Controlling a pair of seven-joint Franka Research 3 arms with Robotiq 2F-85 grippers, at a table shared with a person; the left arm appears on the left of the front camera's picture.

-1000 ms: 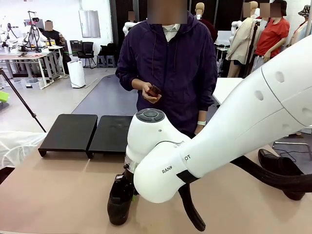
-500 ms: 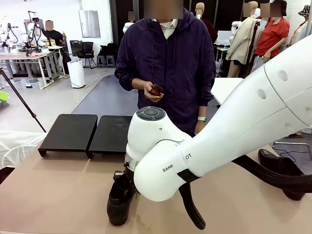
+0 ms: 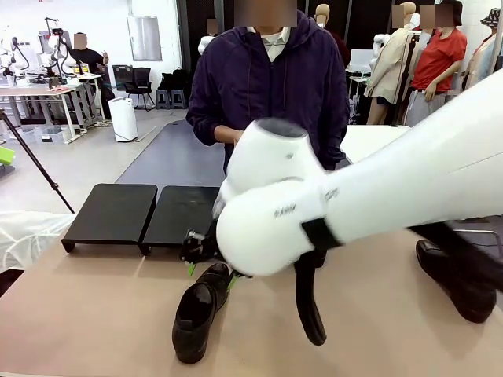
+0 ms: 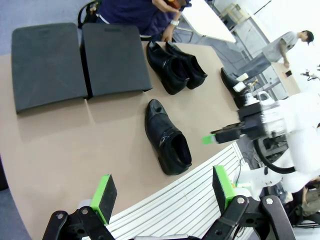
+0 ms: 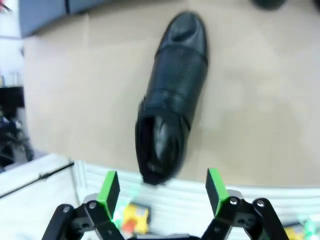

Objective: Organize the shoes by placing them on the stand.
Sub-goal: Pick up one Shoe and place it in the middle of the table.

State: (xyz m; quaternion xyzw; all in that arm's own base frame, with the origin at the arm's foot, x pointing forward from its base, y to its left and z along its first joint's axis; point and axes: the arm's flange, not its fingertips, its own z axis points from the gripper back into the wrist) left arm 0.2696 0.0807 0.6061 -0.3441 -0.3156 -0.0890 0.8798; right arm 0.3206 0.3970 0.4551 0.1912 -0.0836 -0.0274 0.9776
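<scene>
One black loafer [image 3: 198,316] lies free on the beige table near the front edge, toe pointing away. My right gripper [image 3: 209,272] hovers just above its heel end, open and empty. In the right wrist view the loafer [image 5: 172,95] sits beyond the open right gripper [image 5: 162,189]. My left gripper [image 4: 162,192] is open, high above the table. Below it I see that loafer [image 4: 167,137], a pair of loafers [image 4: 175,67] side by side farther off, and a further loafer [image 4: 231,82]. The stand [image 4: 47,65], two black platforms, is bare; it shows at the far left [image 3: 110,212].
A person in a purple jacket [image 3: 267,86] stands at the far edge, holding something small in one hand. Another loafer [image 3: 456,283] rests at the right side of the table. My right arm's white body [image 3: 354,212] spans the middle.
My right gripper opened, let go of the near loafer and rose off it. The loafer stays on the table. The left gripper stayed open.
</scene>
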